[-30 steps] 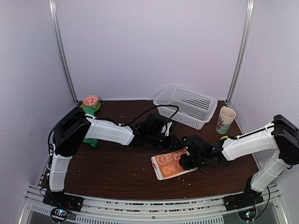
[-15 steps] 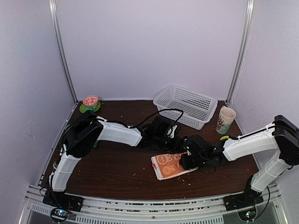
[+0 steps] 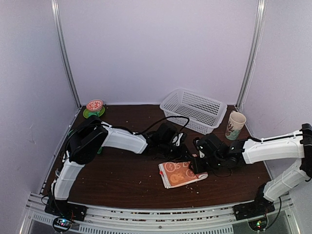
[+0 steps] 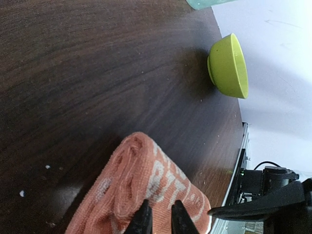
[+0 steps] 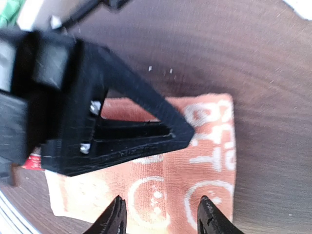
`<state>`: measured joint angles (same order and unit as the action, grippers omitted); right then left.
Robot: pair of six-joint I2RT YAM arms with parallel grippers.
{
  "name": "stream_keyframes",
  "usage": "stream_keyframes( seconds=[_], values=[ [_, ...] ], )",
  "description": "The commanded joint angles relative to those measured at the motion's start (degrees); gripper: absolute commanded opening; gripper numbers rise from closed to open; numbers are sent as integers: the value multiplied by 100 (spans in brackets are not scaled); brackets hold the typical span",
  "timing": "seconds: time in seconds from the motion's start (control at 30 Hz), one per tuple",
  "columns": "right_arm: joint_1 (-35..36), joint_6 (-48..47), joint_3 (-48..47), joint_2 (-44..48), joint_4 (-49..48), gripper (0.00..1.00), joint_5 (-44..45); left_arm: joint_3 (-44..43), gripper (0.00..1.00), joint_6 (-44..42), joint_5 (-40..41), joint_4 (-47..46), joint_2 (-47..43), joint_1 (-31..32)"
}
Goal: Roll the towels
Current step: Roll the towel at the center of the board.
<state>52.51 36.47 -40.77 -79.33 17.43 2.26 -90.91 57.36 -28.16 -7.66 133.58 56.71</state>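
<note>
Here the peach towel (image 5: pixel 204 146) lies under parted right jaws.

On the dark table (image 3: pixel 122 180), a white basket (image 3: pixel 192 109) stands beside a printed cup (image 3: pixel 235 125) and a lime bowl (image 4: pixel 229 66).

The folded peach-orange towel (image 3: pixel 179 173) lies on the bench (image 3: pixel 122 178), its far edge just beneath the left end effector (image 3: pixel 181 152) and its right edge at the right end effector (image 3: pixel 197 165). Beyond both sits a white basket (image 3: pixel 194 110), and a cup (image 3: pixel 235 125) stands farther right.
</note>
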Motion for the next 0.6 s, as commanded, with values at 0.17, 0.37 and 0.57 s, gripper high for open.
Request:
stream_keyframes(
  seconds=[0.17,0.37,0.57],
  values=[
    [-694,30,365,564,153,50,-321,92,16,-48,65,-90,55,-82],
    [-987,382,840,393,-584,49,-899,135,16,-48,58,-96,28,-81],
    [-1309,427,1115,130,-1185,49,-1378,147,16,-50,64,-76,-7,-72]
  ],
)
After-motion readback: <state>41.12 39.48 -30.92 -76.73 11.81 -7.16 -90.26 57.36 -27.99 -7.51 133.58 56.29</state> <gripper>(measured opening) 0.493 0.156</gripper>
